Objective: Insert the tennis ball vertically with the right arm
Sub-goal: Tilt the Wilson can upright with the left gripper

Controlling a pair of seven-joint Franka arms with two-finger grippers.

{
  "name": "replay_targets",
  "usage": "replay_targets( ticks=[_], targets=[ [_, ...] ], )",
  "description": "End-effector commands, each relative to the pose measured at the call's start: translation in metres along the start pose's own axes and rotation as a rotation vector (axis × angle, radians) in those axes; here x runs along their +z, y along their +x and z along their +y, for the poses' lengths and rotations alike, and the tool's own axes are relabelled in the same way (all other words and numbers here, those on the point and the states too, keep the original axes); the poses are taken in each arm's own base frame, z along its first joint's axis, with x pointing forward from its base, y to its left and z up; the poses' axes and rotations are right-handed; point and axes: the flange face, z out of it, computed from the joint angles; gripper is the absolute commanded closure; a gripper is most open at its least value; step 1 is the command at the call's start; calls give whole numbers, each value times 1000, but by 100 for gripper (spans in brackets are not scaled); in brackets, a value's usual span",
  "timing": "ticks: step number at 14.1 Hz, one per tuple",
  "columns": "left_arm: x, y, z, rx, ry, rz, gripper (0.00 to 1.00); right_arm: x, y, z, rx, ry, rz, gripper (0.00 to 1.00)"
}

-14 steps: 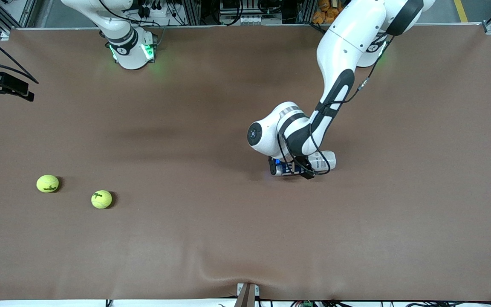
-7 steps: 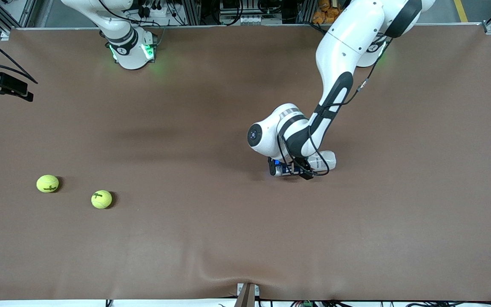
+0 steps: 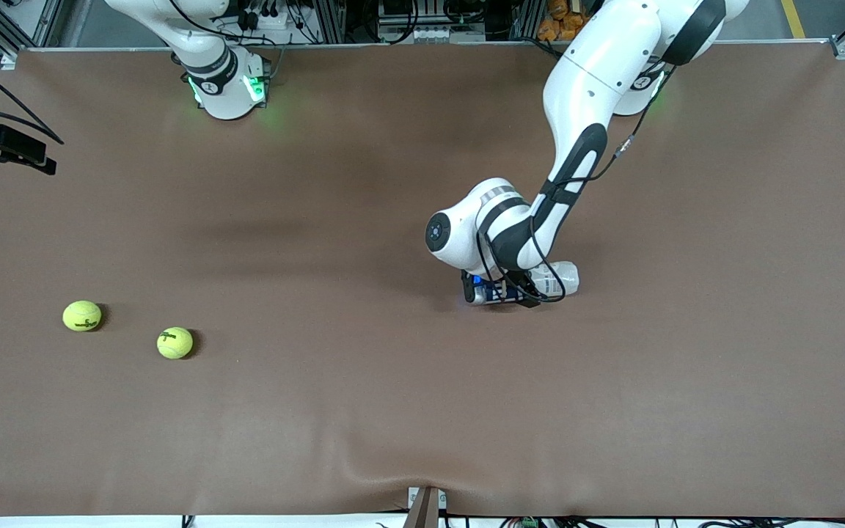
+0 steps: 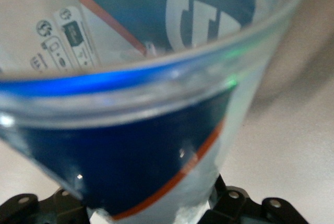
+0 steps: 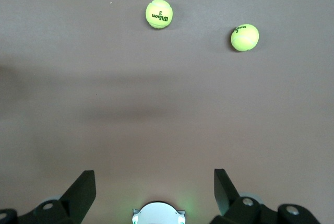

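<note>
Low, left arm [image 3: 576, 147] over lying can [image 3: 518, 284]

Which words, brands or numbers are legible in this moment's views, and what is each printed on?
"Wilson" and "3": on one tennis ball, right wrist view.
Dark print on the other tennis ball: too small to read.
Large white letters on the clear can's blue label: cut off, unreadable.
Small symbols on its white panel: blurred.
</note>
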Motion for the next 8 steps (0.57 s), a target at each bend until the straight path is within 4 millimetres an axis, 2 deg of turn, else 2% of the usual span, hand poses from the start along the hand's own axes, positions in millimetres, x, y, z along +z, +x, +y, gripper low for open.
replay_targets(
  ticks=[1,5,8],
  targets=[
    [3,5,-4,-20,26,0,19,0,0,3,-8,22,2,0],
    [-16,8,-8,-33,39,72,18,0,0,3,-8,22,2,0],
    [-52,9,-21,-64,63,149,18,0,1,3,-8,24,2,0]
  ],
)
